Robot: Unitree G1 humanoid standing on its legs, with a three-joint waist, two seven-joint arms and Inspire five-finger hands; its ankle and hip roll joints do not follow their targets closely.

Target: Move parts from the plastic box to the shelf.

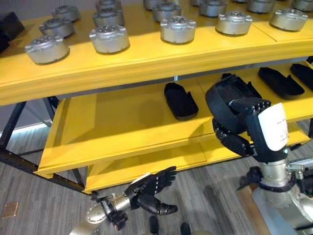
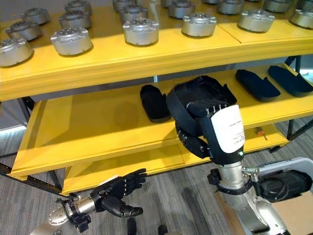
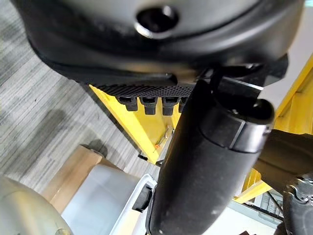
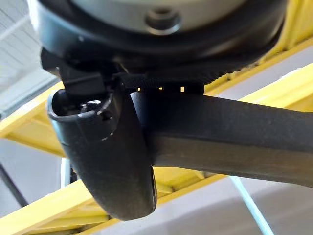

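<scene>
On the middle shelf (image 1: 122,127) three black parts (image 1: 180,100) are seen; a fourth (image 2: 195,98) is gripped by the right hand (image 2: 203,128), the left hand (image 1: 151,188) loosely spread.

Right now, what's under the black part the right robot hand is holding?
The right robot hand grips the black part over the middle shelf. Bare yellow board shows around it; the spot directly beneath is covered by the part and hand.

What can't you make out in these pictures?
- The plastic box: cut off by the right eye view's right edge; its contents are unclear.
- The black part in the right hand: its underside is hidden by the fingers.
- The silver parts at the top shelf's back: cut off by the upper edge.
</scene>
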